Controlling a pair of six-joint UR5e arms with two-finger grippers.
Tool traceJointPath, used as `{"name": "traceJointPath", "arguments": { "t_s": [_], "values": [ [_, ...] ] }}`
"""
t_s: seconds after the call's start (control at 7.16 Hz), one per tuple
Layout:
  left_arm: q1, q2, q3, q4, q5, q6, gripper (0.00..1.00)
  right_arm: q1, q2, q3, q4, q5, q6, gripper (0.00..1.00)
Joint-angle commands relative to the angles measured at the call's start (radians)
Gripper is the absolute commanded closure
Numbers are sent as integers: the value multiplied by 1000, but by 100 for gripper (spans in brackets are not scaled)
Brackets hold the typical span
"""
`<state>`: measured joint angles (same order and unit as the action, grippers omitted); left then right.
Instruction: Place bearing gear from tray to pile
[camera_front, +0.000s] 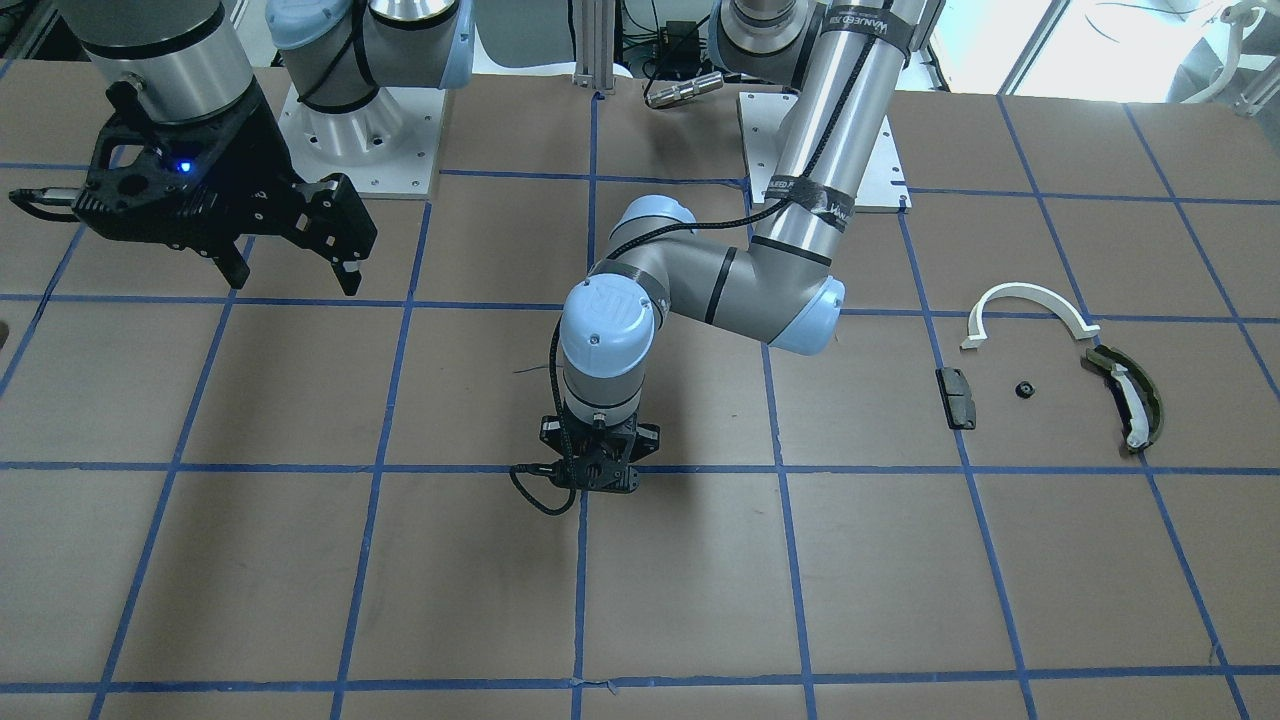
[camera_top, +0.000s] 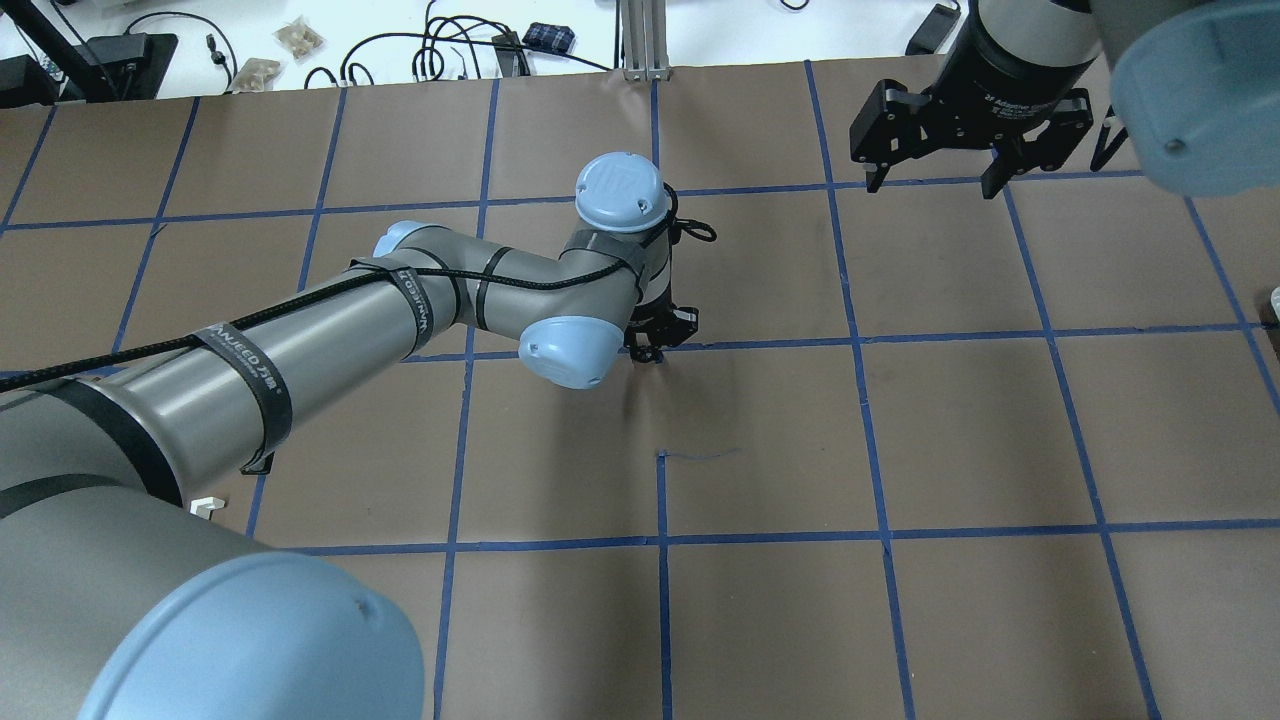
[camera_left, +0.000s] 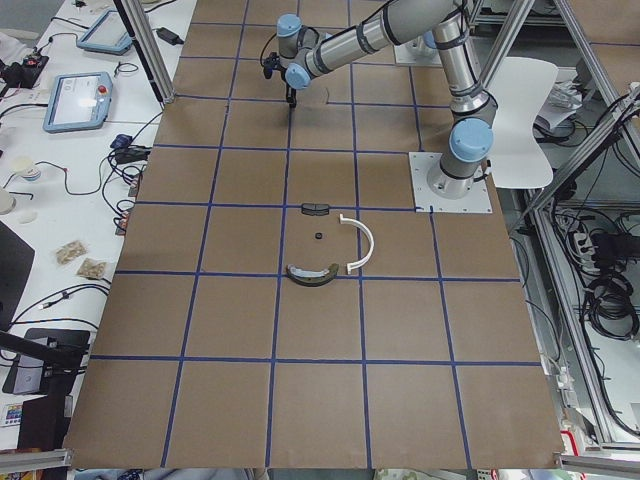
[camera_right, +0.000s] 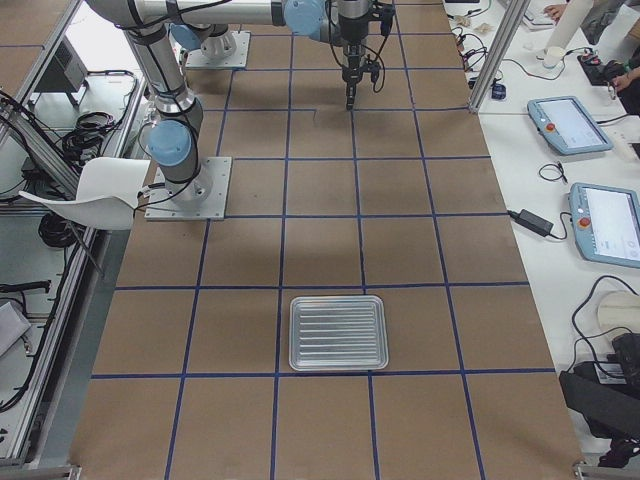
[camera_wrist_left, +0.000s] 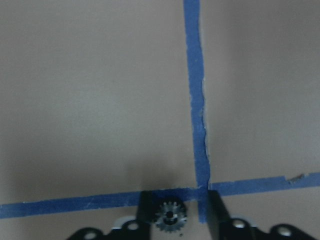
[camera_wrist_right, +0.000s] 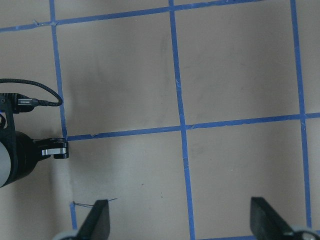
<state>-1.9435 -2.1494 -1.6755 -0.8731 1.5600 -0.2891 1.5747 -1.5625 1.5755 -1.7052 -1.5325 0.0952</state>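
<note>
1. My left claw (camera_front: 590, 482) points straight down, low over the middle of the table (camera_front: 300, 560), at a tape cross (camera_wrist_left: 202, 190).
2. The gear (camera_wrist_left: 169, 216) sits between my left fingers (camera_wrist_left: 145, 210). In the left wrist view one finger is close against it and a strip of table shows between it and the other finger. The jaws stand a little wider than the gear and are not clamped on it.
3. My right claw (camera_front: 290, 265) hangs high above the table near its own base, jaws spread wide, fingers (camera_wrist_right: 95, 222) bare.
4. The pile (camera_left: 318, 236) lies on my left side of the table, well apart from the left claw. It consists of:
   - a white arc (camera_front: 1030, 303);
   - an olive shoe (camera_front: 1135, 395), just beside one end of the arc;
   - a dark block (camera_front: 955, 397);
   - a small black part (camera_front: 1023, 389), between block and shoe.
5. The tray (camera_right: 338, 332) lies flat toward my right end of the table, well apart from both claws.
</note>
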Motion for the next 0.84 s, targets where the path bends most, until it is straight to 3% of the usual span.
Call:
{"name": "traceJointPath", "arguments": {
  "t_s": [0.0, 0.28, 0.42, 0.7],
  "values": [
    [3, 2, 3, -6, 14, 1, 100, 1, -1, 1, -1, 0, -2, 0],
    [33, 83, 60, -197, 28, 23, 100, 1, 1, 1, -1, 0, -2, 0],
    [72, 133, 57, -264, 37, 119, 100, 1, 1, 0, -1, 0, -2, 0],
    [263, 277, -19, -339, 118, 470, 100, -1, 1, 1, -1, 0, -2, 0]
  ]
}}
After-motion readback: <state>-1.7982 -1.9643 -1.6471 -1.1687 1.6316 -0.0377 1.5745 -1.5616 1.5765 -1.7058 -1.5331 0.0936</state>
